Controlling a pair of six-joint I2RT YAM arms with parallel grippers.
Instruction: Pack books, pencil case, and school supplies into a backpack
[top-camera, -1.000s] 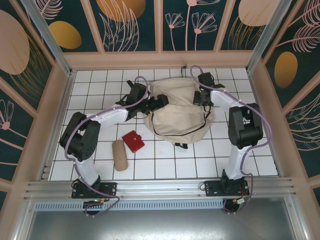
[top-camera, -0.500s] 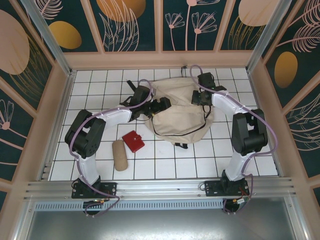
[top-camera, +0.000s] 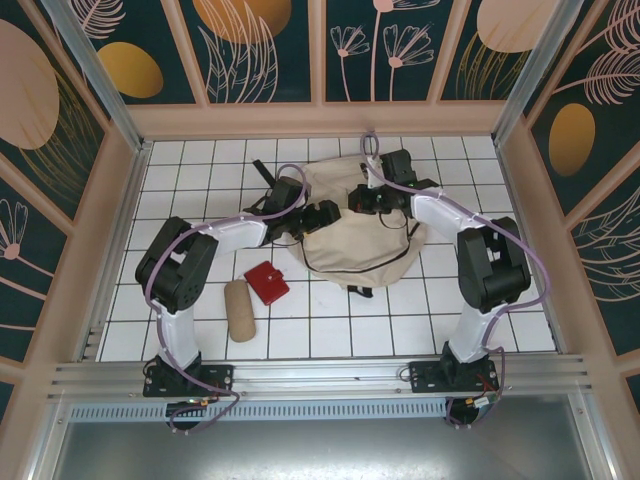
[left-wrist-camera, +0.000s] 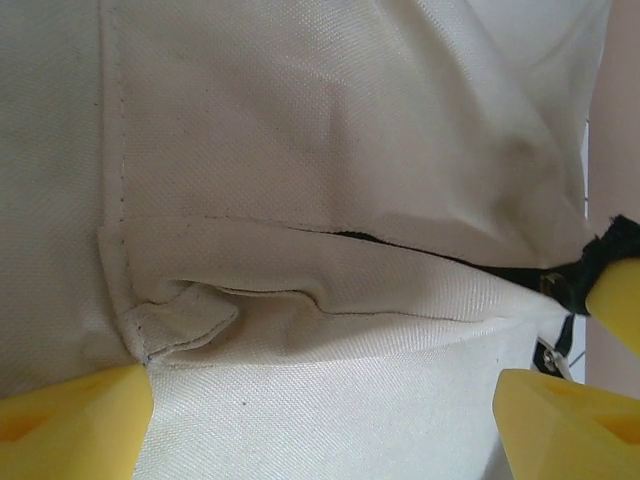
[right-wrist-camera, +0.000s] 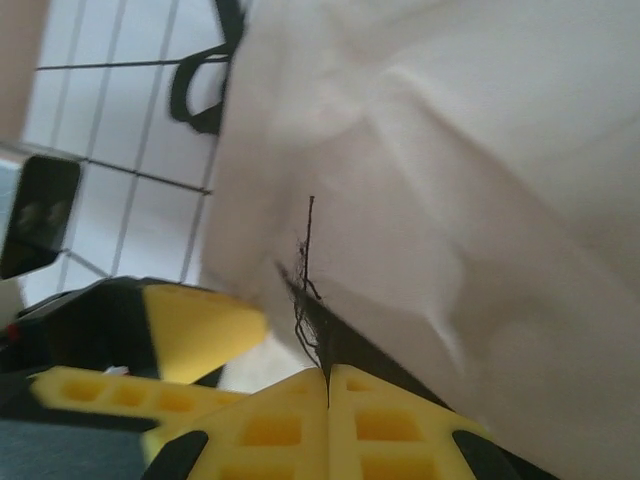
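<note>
Left end effector (top-camera: 322, 214) (left-wrist-camera: 320, 425), its fingers spread wide, hovers close over the beige backpack (top-camera: 365, 245) (left-wrist-camera: 330, 150). Just to its right, the right end effector (top-camera: 361, 200) (right-wrist-camera: 327, 385) is pinched together on the bag's dark zipper edge (right-wrist-camera: 312, 325). The tan pencil case (top-camera: 239, 309) and the red school supplies (top-camera: 266, 282) lie on the table (top-camera: 500, 320), on the near side of the left end effector and well apart from it.

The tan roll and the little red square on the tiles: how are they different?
The tan pencil case is a rounded roll; the red square lies flat. The pencil case is the longer of the two, the red square shorter and wider. The pencil case lies nearly in line with the tile grid, the red square turned cornerwise to it. Both lie on the white tiled table, left of the beige backpack and outside it.
</note>
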